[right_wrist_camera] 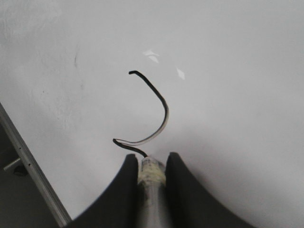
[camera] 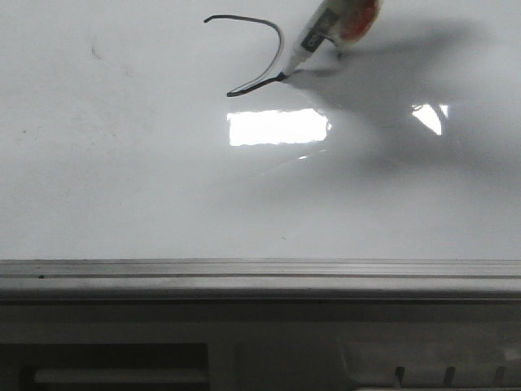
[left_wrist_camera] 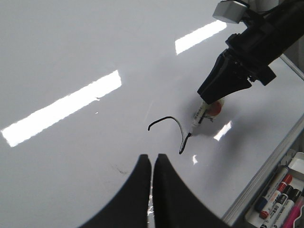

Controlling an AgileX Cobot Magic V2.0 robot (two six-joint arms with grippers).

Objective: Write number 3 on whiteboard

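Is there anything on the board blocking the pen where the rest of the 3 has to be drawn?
Nothing visible. The right claw holds the marker with its tip on the whiteboard, and the surface below the half-drawn number 3 shows only light reflections.

The glossy white-grey flat whiteboard [camera: 122, 187] bore a thin black curved marker line [camera: 273, 49]. The black right pincer [right_wrist_camera: 151, 171] gripped a white-barrelled marker with a black tip [camera: 299, 57]. The grey metal rail [camera: 260, 273] was plain.
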